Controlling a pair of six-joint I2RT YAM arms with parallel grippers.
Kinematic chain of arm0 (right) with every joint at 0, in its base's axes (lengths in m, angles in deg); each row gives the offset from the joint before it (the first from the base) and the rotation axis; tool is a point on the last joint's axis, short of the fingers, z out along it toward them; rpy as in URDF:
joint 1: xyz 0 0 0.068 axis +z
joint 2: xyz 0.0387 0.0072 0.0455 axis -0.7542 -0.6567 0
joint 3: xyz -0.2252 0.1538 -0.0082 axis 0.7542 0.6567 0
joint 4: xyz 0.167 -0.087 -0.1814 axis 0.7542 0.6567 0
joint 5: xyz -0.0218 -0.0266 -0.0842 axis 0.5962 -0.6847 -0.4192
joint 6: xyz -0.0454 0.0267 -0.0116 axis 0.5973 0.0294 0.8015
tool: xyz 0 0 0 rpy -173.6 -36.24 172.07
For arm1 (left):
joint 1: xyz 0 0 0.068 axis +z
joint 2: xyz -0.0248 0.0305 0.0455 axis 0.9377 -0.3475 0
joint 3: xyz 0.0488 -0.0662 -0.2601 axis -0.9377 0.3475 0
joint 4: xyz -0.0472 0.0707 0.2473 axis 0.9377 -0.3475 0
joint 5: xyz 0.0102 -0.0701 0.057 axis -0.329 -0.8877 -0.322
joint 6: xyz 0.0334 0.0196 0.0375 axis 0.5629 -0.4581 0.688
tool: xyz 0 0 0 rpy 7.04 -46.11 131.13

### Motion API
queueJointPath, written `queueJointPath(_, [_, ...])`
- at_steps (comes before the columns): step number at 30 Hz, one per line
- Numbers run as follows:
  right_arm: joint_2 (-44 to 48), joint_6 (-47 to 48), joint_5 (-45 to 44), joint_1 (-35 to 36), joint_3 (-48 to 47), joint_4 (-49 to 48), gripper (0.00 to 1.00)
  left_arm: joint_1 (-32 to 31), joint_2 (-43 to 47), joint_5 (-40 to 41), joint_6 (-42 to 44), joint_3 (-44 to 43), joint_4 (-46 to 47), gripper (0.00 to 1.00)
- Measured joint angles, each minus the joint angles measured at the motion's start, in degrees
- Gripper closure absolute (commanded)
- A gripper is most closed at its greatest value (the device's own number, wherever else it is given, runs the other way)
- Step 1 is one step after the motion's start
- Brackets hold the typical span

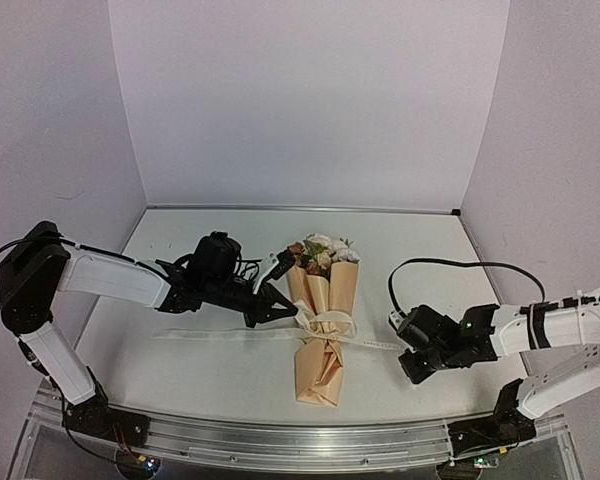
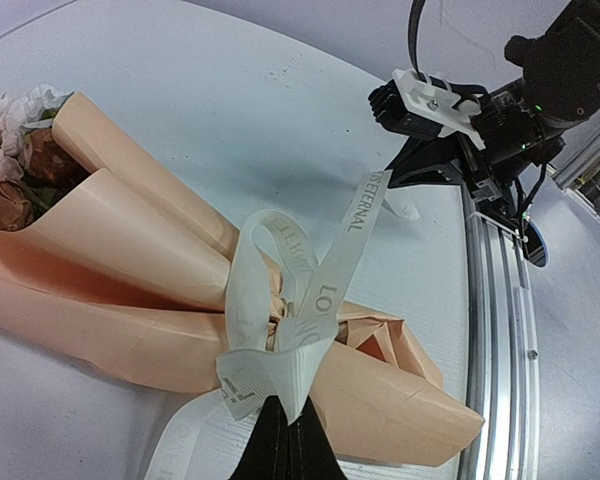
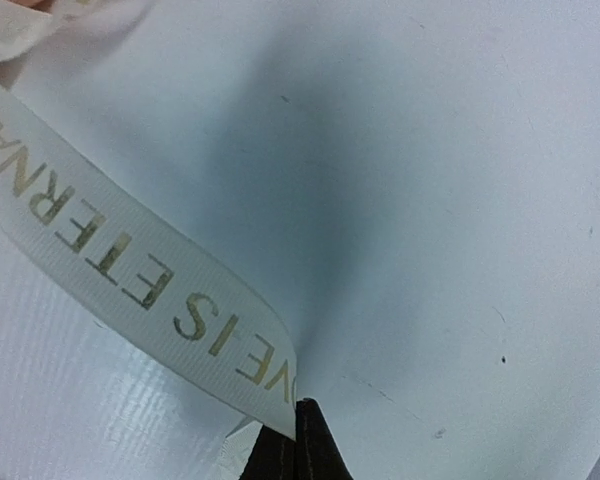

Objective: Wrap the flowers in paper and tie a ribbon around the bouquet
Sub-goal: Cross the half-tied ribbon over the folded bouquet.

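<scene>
- Your left jaws pinch the ribbon (image 2: 350,225) at the knot on the bouquet (image 1: 320,370).
- Your right jaws pinch its free tail, apart from the bouquet.
- Bouquet lies between them, long axis crossing the ribbon.

Soft, even overhead light, bright and without harsh glare; shadows stay faint. The top view bows at its edges. Beyond the bouquet (image 2: 130,270) a diffuse grey shadow lies on the surface (image 2: 180,80). Close up, the ribbon (image 3: 130,270) lettering is sharp, while the top-left corner of that view is blurred.
</scene>
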Motion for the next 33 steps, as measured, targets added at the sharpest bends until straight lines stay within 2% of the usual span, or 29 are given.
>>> queueJointPath(4, [2.04,-3.10,-4.97,-0.06,0.97,4.13,1.00,0.00,0.00,0.06,0.07,0.00,-0.06,1.00])
queueJointPath(6, [3.48,-4.07,-6.71,-0.21,1.96,5.32,0.96,0.00,0.00,0.06,0.25,-0.02,-0.08,1.00])
queueJointPath(9, [5.16,-4.31,-7.33,-0.43,2.96,6.72,0.79,0.00,0.00,-0.02,0.55,-0.02,-0.11,1.00])
queueJointPath(11, [5.41,-3.72,-6.15,-0.55,2.99,6.42,0.61,0.00,0.00,-0.16,0.73,-0.05,-0.11,1.00])
queueJointPath(13, [5.38,-2.26,-3.96,-0.49,2.99,4.92,0.49,0.00,0.00,-0.44,1.15,-0.07,-0.14,1.00])
queueJointPath(16, [5.30,1.06,-0.82,-0.14,2.96,2.09,0.37,0.00,-0.02,-1.18,1.53,-0.32,-0.64,1.00])
queueJointPath(22, [2.10,8.03,5.79,0.06,-0.11,-4.12,0.31,0.00,-0.04,-2.24,1.75,-1.61,-1.24,1.00])
queueJointPath(33, [-8.74,19.37,14.85,2.08,-2.23,-24.58,0.35,0.00,-0.13,-2.76,3.20,-3.30,-3.40,1.00])
